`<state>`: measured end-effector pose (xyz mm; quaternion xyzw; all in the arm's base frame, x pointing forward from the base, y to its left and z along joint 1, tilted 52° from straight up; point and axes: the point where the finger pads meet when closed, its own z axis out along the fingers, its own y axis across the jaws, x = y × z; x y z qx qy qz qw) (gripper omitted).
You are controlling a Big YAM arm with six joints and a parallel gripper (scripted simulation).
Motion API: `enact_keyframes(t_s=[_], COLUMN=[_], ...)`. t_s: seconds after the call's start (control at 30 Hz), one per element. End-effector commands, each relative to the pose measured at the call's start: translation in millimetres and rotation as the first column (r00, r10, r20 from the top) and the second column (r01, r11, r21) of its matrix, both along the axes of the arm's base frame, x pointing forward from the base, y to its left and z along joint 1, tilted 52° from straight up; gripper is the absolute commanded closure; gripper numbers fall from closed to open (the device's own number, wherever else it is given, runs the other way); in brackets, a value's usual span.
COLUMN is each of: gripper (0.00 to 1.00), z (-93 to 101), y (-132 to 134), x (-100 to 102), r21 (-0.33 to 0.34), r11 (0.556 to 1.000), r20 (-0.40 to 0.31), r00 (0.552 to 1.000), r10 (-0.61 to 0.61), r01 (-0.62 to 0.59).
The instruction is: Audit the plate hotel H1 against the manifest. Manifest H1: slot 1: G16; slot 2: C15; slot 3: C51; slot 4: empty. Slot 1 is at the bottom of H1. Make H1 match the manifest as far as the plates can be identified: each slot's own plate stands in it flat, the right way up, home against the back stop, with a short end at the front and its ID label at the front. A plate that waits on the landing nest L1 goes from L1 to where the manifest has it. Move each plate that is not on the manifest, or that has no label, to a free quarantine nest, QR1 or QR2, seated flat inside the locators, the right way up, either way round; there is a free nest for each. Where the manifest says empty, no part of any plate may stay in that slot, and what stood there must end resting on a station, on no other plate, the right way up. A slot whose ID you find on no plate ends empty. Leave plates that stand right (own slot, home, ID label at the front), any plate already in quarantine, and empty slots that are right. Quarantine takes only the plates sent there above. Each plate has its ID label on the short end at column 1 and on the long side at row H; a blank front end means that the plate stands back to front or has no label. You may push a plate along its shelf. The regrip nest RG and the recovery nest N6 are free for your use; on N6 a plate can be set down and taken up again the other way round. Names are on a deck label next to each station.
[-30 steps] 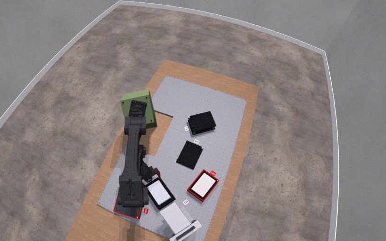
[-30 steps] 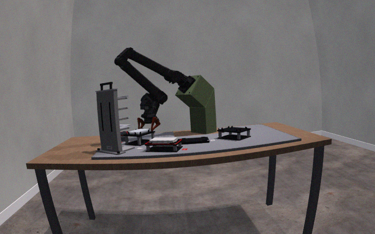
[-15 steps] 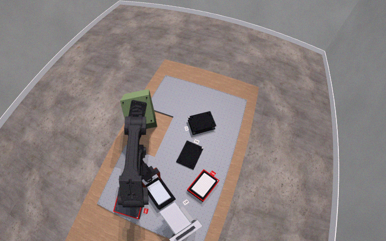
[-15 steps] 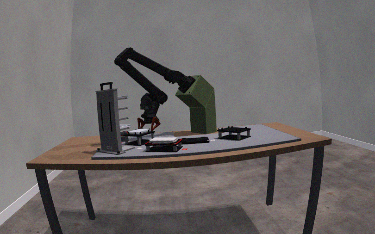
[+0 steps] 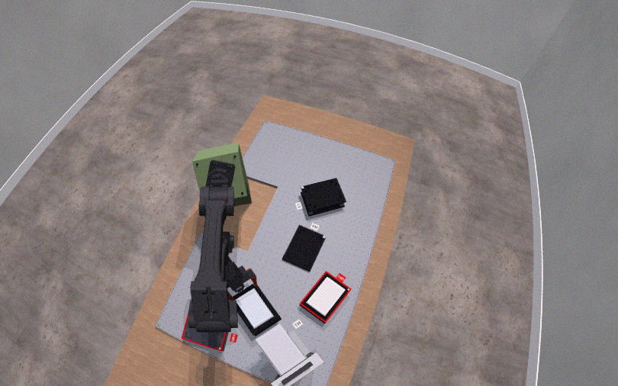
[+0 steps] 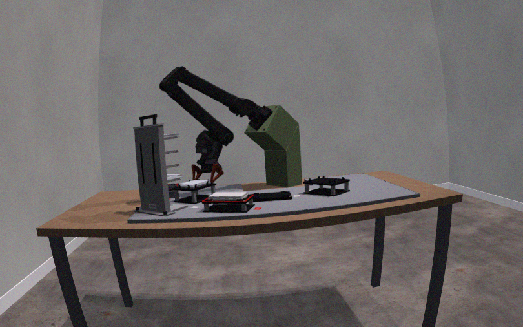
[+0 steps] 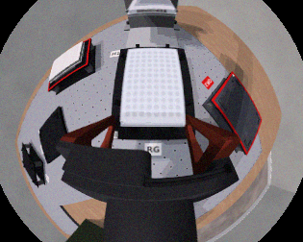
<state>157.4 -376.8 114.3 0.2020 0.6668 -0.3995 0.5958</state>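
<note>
A white well plate (image 7: pixel 151 85) (image 5: pixel 255 310) lies flat on the black regrip nest RG, just in front of the plate hotel H1 (image 6: pixel 151 170). My gripper (image 7: pixel 149 118) is open; its red-brown fingers stand on either side of the plate's near short end and do not clamp it. It also shows in the side view (image 6: pixel 206 172), low over the plate (image 6: pixel 193 183). Another white plate (image 5: pixel 325 295) sits in a red-framed quarantine nest.
A second red-framed quarantine nest (image 7: pixel 234 109) is empty, partly under my arm (image 5: pixel 204 336). A flat black nest (image 5: pixel 304 247) and a raised black nest (image 5: pixel 322 195) stand empty farther along the grey deck. The green arm base (image 5: pixel 223 172) is at the deck's edge.
</note>
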Motion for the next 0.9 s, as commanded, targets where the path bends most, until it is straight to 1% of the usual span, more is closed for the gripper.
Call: enact_keyframes(t_s=[0.0,0.03,0.1,0.2,0.7,0.87], gripper=[0.0,0.0,0.0,0.0,0.0,0.0], z=[-6.2,-5.9,0.3,1.7,23.8,24.6], y=[-4.1,-1.8,13.3,14.7,33.6,37.1], x=[-2.8,-5.7,-9.6,-9.9,-18.2,-19.9], r21=[0.026,0.029,0.028,0.026,-0.019,-0.011], r11=[1.0,0.999,0.999,1.0,1.0,1.0], r20=[0.014,0.013,0.013,0.014,0.023,0.022], r00=[1.0,1.0,1.0,1.0,1.0,1.0], r10=[-0.012,-0.016,-0.016,-0.014,-0.013,-0.013], r01=[0.012,0.016,0.016,0.014,0.013,0.013])
